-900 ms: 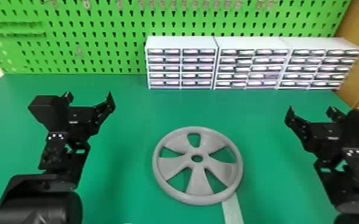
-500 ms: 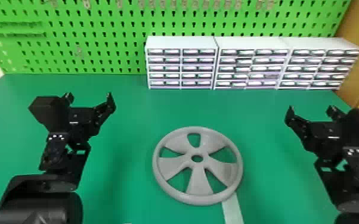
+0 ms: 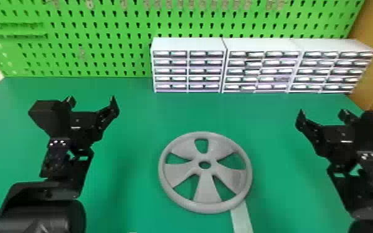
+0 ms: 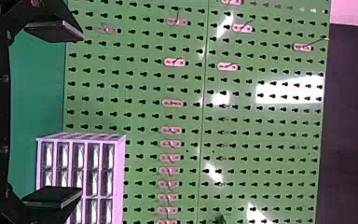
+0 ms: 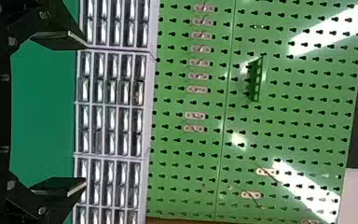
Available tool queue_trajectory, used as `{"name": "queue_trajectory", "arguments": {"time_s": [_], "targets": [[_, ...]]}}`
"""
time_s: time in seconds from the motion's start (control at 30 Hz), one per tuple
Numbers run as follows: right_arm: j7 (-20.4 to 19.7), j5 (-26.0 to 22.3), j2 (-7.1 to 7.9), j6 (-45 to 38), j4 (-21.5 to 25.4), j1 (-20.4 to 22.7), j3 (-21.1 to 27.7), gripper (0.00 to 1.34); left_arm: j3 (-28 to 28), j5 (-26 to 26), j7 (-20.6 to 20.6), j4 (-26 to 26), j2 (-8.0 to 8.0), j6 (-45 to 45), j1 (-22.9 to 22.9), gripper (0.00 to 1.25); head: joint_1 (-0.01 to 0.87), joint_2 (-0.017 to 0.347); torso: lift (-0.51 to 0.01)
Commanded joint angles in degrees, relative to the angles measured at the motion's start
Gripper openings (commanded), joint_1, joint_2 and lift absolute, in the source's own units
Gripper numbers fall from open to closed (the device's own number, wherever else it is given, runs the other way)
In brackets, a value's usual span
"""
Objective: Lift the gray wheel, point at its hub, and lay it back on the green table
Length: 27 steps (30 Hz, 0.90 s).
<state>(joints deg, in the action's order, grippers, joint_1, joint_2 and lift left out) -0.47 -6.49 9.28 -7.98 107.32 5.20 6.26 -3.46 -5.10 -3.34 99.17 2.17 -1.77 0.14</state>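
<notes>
Head view: green pegboard (image 3: pixel 102 46), upright, stood at the back of a green surface (image 3: pixel 133 198). Three white drawer cabinets (image 3: pixel 189 45) sat side by side before it; a brown panel (image 3: pixel 362 71) rose at far right. One gray wheel (image 3: pixel 206 192), spoked, open at the hub, lay flat on the surface between the two arms, well apart from both. One pale strip (image 3: pixel 241 217) extended from its near rim. Left gripper (image 3: pixel 92 103) had its fingers spread; right gripper (image 3: pixel 322 115), likewise spread.

Left wrist view: left gripper (image 4: pixel 81 114), two flat black fingers wide apart; small hooks (image 4: pixel 175 62) dotted the pegboard beyond.

Right wrist view: right gripper (image 5: pixel 85 113), same wide stance, cabinets beyond; one dark green bracket (image 5: pixel 256 79) was fixed on the pegboard.
</notes>
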Motion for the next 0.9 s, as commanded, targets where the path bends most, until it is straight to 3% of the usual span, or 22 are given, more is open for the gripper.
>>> {"name": "queue_trajectory", "arguments": {"time_s": [0.0, 0.33, 0.63, 0.87], "targets": [[0.3, -0.7, 0.30, -2.7, 1.3, -0.4, 0.1, 1.08, -0.2, 0.0, 0.0, 0.0, -0.15, -0.2, 0.0, 1.13, 0.692, 0.048, -0.093], [2.4, -2.5, 1.09, -12.2, 6.1, -2.7, 0.6, 1.08, -0.3, 0.0, 0.0, -0.1, -0.50, -0.3, -0.1, 1.13, 0.692, 0.048, -0.093], [2.6, -5.0, 1.27, -29.8, 13.9, -6.0, 2.9, 1.07, -0.2, -0.2, 0.0, -0.5, -1.03, -0.9, -0.3, 1.13, 0.692, 0.048, -0.093], [2.6, -7.3, 0.83, -39.2, 17.3, -7.8, 4.3, 1.00, 0.2, -0.4, 0.0, -0.9, -1.20, -1.2, -0.7, 1.13, 0.692, 0.048, -0.093]]}}
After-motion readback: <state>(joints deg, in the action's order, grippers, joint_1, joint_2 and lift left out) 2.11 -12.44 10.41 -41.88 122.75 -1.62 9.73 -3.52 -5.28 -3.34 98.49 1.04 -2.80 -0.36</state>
